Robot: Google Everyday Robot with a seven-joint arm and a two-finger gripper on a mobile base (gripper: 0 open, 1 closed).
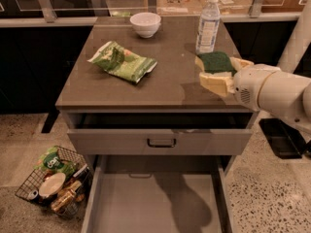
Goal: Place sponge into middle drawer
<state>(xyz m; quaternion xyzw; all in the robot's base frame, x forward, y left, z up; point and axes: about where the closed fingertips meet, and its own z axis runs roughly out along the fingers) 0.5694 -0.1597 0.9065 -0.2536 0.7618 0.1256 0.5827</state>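
Sponge (216, 61), pinched by the fingers of the gripper (221, 73) above the desk (146, 89) near its right edge, may slip loose and miss the middle drawer (121, 205).

My end effector (219, 71), at the right edge of the worktop (165, 89), clasps the sponge (216, 61). Only its green face shows, and the foam is hard to tell from my pale fingers (214, 83). My arm runs off the right edge. The bottom edge cuts off the front of the middle drawer (121, 203). The wire basket (29, 182) holds a green snack bag and other things.
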